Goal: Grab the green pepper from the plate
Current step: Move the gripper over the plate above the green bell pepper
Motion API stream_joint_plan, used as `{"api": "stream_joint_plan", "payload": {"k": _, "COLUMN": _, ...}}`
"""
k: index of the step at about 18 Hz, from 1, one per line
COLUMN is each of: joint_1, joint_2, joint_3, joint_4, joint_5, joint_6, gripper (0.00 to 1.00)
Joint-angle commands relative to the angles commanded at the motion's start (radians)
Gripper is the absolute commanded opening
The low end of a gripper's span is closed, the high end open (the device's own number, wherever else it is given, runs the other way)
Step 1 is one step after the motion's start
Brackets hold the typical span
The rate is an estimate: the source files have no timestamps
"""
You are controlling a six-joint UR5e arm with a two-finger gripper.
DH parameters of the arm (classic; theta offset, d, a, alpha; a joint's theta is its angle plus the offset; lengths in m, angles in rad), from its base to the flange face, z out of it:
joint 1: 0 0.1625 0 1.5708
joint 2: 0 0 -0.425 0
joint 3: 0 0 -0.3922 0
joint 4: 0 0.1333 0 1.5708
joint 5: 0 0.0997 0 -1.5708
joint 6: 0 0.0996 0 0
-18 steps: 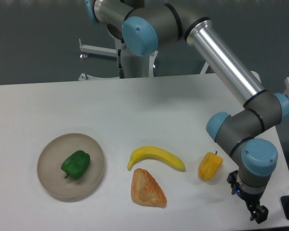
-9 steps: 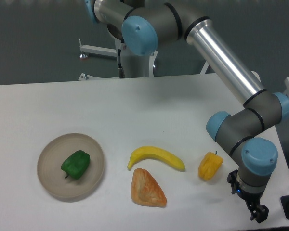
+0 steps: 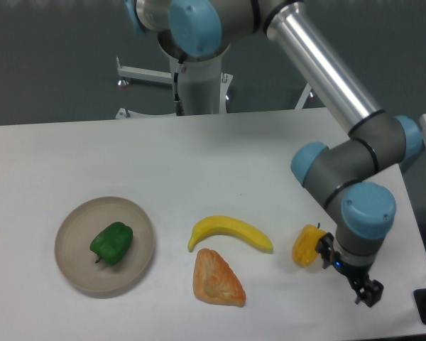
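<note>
1 green pepper (image 3: 112, 243) in plate (image 3: 72, 268) | end effector (image 3: 367, 294) far rt, state unclear

One fixed view: raised, in front of the table (image 3: 199, 153), looking down and across at middling range toward the arm's base (image 3: 197, 89) behind.

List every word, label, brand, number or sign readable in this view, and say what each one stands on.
None: no readable text shows anywhere in this view.
The arm's silver tube and blue joint caps show no readable marking.
The gripper is too small and dark to tell whether it carries a label.
The green pepper, plate, banana, yellow pepper, the orange pastry-like piece and table carry no print.
</note>
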Motion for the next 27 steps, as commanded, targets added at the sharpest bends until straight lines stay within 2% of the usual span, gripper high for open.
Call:
{"api": "stream_joint_plan", "payload": {"k": 2, "joint_1": -0.005, "joint_2": 0.051, "joint_3": -0.067, "joint_4": -0.003, "joint_5": -0.075, "joint_6": -0.101, "gripper": 1.0}}
{"api": "stream_joint_plan", "payload": {"k": 9, "joint_1": -0.106, "joint_2": 0.221, "joint_3": -0.258, "joint_4": 0.005, "joint_5": -0.262, "joint_6": -0.413, "gripper": 1.0}}
{"api": "stream_joint_plan", "payload": {"k": 11, "joint_1": -0.143, "joint_2": 0.236, "joint_3": -0.273, "joint_4": 0.006, "joint_5": -0.292, "joint_6": -0.511, "gripper": 1.0}}
{"api": "stream_joint_plan", "payload": {"k": 13, "joint_1": -0.188, "joint_2": 0.238, "joint_3": -0.302, "joint_4": 0.023, "joint_5": -0.29, "joint_6": -0.548, "gripper": 1.0}}
{"api": "stream_joint_plan", "payload": {"k": 16, "joint_1": -0.248, "joint_2": 0.275, "joint_3": -0.399, "joint_4": 0.098, "joint_5": -0.289, "joint_6": -0.576, "gripper": 1.0}}
{"api": "stream_joint_plan", "payload": {"k": 17, "joint_1": -0.267, "joint_2": 0.292, "joint_3": -0.445, "joint_4": 0.139, "joint_5": -0.289, "joint_6": -0.606, "gripper": 1.0}}
{"api": "stream_joint_plan", "payload": {"k": 19, "joint_1": -0.296, "joint_2": 0.321, "joint_3": -0.537, "joint_4": 0.257, "joint_5": -0.287, "joint_6": -0.672, "gripper": 1.0}}
{"api": "stream_joint_plan", "payload": {"k": 21, "joint_1": -0.317, "joint_2": 0.353, "joint_3": -0.612, "joint_4": 0.339, "joint_5": -0.284, "joint_6": -0.721, "gripper": 1.0}}
{"api": "stream_joint_plan", "payload": {"k": 22, "joint_1": -0.327, "joint_2": 0.359, "joint_3": -0.631, "joint_4": 0.359, "joint_5": -0.283, "joint_6": -0.728, "gripper": 1.0}}
{"api": "stream_joint_plan", "payload": {"k": 27, "joint_1": -0.364, "joint_2": 0.348, "joint_3": -0.638, "joint_4": 0.368, "joint_5": -0.264, "joint_6": -0.728, "gripper": 1.0}}
